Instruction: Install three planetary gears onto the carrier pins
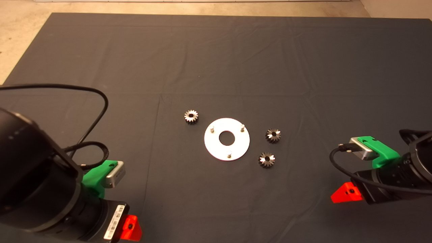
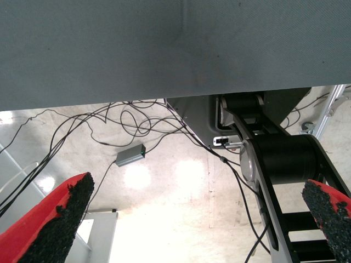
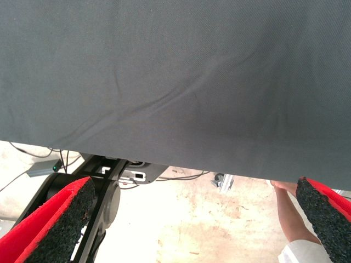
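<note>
Both my grippers idle at the mat's near edge, three gears loose around the carrier disc.

My left gripper [image 2: 197, 219] sits at the near-left corner of the mat [image 1: 303, 67], fingers [image 2: 60, 219] spread wide, holding nothing. One planetary gear [image 1: 191, 116] lies just beside the disc's far-left side. The silver disc [image 1: 226, 139] lies flat mid-mat, its three carrier pins [image 1: 212, 129] upright and bare. Two more gears lie on its right, apart from it: one [image 1: 273, 135] farther back, one [image 1: 266, 159] nearer. My right gripper [image 3: 192, 219] waits by the near-right edge, fingers wide apart, empty; a person's leg [image 3: 290, 213] shows beyond the mat edge.
</note>
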Motion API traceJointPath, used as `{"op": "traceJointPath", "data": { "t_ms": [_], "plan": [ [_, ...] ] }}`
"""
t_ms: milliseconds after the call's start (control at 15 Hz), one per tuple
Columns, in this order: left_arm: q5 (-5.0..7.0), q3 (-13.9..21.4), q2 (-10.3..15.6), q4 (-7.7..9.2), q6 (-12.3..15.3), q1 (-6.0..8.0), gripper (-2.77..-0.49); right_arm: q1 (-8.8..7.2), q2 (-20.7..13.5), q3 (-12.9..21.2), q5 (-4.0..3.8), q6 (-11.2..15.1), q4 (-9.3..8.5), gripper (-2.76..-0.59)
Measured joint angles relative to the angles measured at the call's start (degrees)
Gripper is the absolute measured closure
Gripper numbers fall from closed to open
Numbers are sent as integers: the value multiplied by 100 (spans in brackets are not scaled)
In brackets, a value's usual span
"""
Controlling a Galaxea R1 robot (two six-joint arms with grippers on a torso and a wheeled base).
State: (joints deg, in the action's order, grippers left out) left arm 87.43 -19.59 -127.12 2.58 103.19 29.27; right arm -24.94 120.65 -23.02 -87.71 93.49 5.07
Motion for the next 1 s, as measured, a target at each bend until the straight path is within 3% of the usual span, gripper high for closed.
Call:
{"op": "traceJointPath", "data": {
  "t_ms": [333,467,800,1000],
  "plan": [
    [2,-2,0,-9,-66,2,-277,2,0,0,-1,0,0,-273],
    [0,-148,30,-13,-429,2,-277,0,0,0,-5,0,0,-273],
    [2,-1708,22,-193,-1579,35,-277,2,-1,0,-7,0,-1,-273],
    [2,-2353,-187,-453,-1929,28,-277,2,-1,0,-2,0,-1,-273]
  ]
}}
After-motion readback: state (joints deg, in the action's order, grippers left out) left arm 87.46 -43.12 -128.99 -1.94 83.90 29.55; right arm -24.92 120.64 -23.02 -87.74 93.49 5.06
